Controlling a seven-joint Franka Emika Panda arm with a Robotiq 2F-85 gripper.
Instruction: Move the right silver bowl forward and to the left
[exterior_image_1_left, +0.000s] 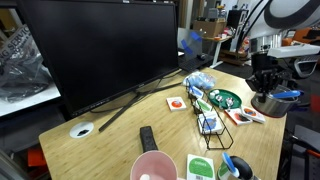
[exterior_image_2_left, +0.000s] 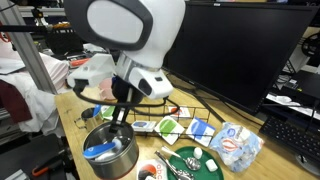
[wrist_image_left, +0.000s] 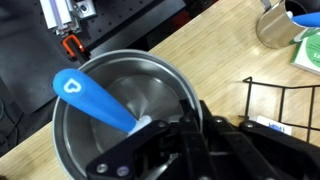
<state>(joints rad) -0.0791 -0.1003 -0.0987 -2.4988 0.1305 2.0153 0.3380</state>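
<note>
The right silver bowl (wrist_image_left: 120, 115) is small, round and shiny, with a blue spoon-like piece (wrist_image_left: 92, 98) leaning on its rim. It is at the table's edge in both exterior views (exterior_image_1_left: 272, 103) (exterior_image_2_left: 110, 152). My gripper (wrist_image_left: 190, 108) is at the bowl's rim, one finger inside and one outside, shut on the rim. It comes down on the bowl from above in both exterior views (exterior_image_1_left: 265, 85) (exterior_image_2_left: 120, 120). I cannot tell whether the bowl rests on the wood or hangs just above it.
A large black monitor (exterior_image_1_left: 100, 50) stands across the table. Nearby are a dark green dish (exterior_image_1_left: 224, 98), a black wire rack (exterior_image_1_left: 210, 125), cards, a pink bowl (exterior_image_1_left: 153, 167) with a black handle and a silver cup (wrist_image_left: 275, 25).
</note>
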